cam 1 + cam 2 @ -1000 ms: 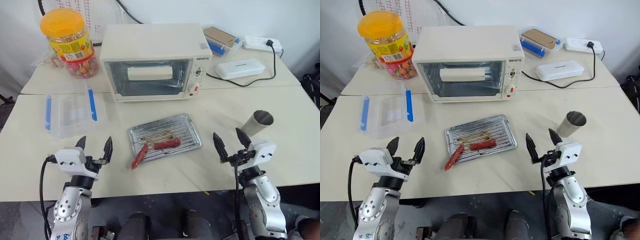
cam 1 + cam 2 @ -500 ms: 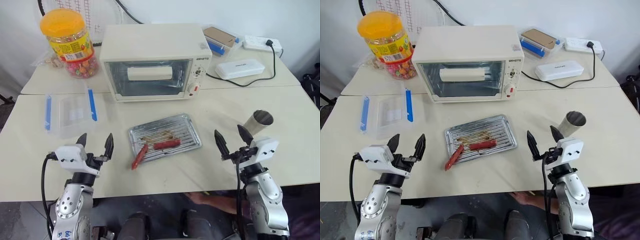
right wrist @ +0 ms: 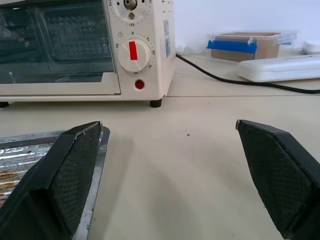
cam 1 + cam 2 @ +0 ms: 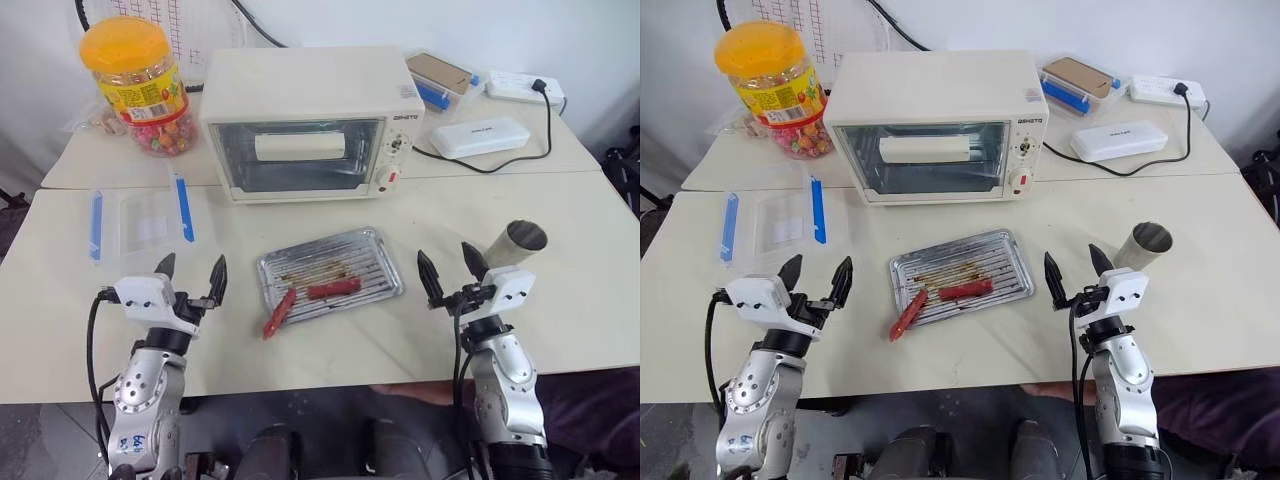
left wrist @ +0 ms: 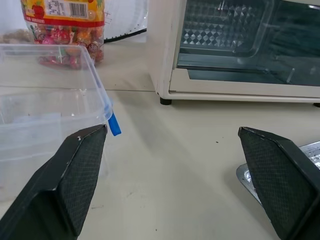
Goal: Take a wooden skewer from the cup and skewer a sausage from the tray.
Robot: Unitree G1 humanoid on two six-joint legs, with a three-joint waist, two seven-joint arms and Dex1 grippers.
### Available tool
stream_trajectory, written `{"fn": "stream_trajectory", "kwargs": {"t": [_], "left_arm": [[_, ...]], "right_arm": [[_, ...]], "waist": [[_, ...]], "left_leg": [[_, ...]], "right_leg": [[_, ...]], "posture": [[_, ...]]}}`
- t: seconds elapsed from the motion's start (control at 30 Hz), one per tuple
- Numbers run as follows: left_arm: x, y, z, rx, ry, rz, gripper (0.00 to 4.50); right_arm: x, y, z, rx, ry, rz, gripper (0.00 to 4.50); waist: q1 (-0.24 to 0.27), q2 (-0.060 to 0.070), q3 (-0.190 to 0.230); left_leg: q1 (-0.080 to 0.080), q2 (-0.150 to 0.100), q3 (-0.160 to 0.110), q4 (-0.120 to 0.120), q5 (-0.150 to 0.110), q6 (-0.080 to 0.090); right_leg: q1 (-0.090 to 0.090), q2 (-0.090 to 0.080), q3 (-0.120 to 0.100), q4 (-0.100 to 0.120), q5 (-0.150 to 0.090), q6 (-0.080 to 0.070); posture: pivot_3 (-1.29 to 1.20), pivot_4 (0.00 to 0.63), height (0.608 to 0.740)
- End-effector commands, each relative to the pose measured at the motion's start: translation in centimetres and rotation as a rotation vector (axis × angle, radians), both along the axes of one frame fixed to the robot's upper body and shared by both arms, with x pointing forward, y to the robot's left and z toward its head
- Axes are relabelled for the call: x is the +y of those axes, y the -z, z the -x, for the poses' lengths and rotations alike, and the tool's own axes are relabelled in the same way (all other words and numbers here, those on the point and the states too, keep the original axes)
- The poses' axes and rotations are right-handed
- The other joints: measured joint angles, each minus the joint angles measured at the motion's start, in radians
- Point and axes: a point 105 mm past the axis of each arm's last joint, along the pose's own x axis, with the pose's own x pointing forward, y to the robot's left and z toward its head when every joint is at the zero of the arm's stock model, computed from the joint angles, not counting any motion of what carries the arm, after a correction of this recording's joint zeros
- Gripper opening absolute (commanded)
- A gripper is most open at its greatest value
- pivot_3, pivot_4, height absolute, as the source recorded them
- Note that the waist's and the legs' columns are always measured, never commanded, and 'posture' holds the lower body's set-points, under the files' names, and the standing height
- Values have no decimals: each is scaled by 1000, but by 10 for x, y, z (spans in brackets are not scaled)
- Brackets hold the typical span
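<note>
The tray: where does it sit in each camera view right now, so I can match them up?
Left eye view: the tray lies at table centre, before the oven.
Right eye view: the tray is at centre, same spot.
Left wrist view: a tray corner by the far finger.
Right wrist view: the tray's edge beside one finger.
Shared landmark: the oven, behind the tray in all four.

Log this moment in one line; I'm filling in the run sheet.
left tool open, empty | right tool open, empty | cup upright, untouched | sausages: one in tray, one overhanging its edge
</note>
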Motion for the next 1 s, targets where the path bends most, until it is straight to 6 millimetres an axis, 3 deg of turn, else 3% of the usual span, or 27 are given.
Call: {"fn": "stream_trajectory", "kwargs": {"t": [0.03, 0.2, 0.37, 0.53, 0.67, 1.0], "left_arm": [[2, -3, 0, -34, 5, -6, 4468], [-6, -4, 0, -41, 59, 6, 4468], [6, 0, -5, -11, 10, 76, 4468], [10, -3, -13, -14, 1, 117, 4468], [10, 13, -13, 54, -29, 92, 4468], [16, 9, -16, 30, -85, 88, 4468]], "right_arm": [[-9, -6, 3, -41, 31, 22, 4500], [-7, -9, 8, -34, 7, 43, 4500], [-12, -12, 10, -47, 64, 71, 4500], [-3, -14, 12, -45, 51, 94, 4500], [2, -23, 14, -64, 54, 86, 4500], [-4, -19, 21, -55, 82, 63, 4500]], "waist": [[0, 0, 0], [1, 0, 0], [0, 0, 0], [1, 0, 0], [0, 0, 0], [1, -1, 0]], "left_leg": [[0, 0, 0, 0, 0, 0], [0, 0, 0, 0, 0, 0], [0, 0, 0, 0, 0, 0], [0, 0, 0, 0, 0, 0], [0, 0, 0, 0, 0, 0], [0, 0, 0, 0, 0, 0]], "right_leg": [[0, 0, 0, 0, 0, 0], [0, 0, 0, 0, 0, 0], [0, 0, 0, 0, 0, 0], [0, 0, 0, 0, 0, 0], [0, 0, 0, 0, 0, 0], [0, 0, 0, 0, 0, 0]], "posture": [[0, 150, 740], [0, 150, 740], [0, 150, 740], [0, 150, 740], [0, 150, 740], [0, 150, 740]]}}
